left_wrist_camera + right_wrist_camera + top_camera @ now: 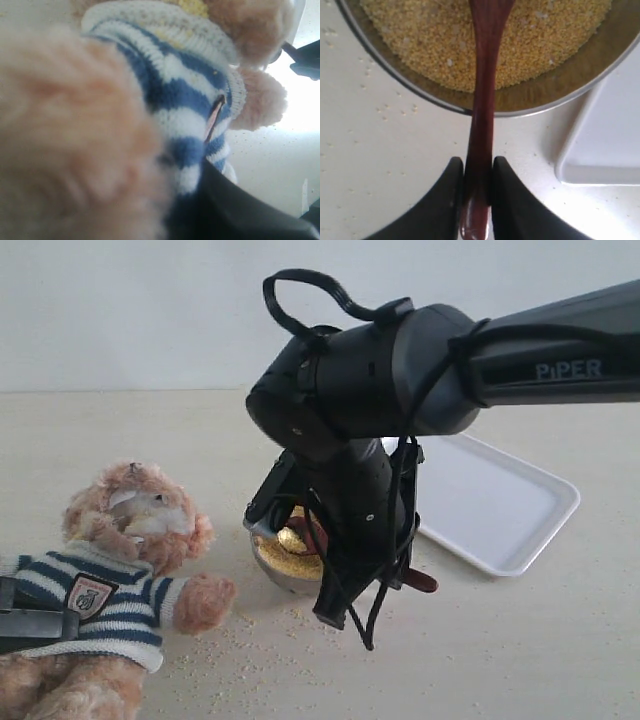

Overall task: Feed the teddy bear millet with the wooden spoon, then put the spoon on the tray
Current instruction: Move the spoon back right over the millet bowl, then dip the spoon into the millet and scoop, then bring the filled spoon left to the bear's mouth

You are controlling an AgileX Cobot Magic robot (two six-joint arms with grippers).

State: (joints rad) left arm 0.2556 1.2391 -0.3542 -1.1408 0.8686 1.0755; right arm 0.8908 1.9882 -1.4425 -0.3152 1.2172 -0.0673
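Note:
The teddy bear (120, 580) lies at the left in its striped shirt (175, 95). My left gripper (35, 625) is shut on its body; one dark finger (240, 210) shows against the shirt and fur hides the other. My right gripper (477, 167) is shut on the wooden spoon (482, 100) near the end of its handle, which pokes out behind the gripper (422, 581). The spoon's oval end dips into the millet (445, 45) heaped in the steel bowl (535, 100). The white tray (500, 505) lies behind and to the right of the bowl (275, 575).
Loose millet grains (250, 645) are scattered on the pale table in front of the bowl and beside the bear's paw (205, 600). The right arm (480, 355) reaches in from the right above the tray. A tray corner (605, 150) sits close to the bowl.

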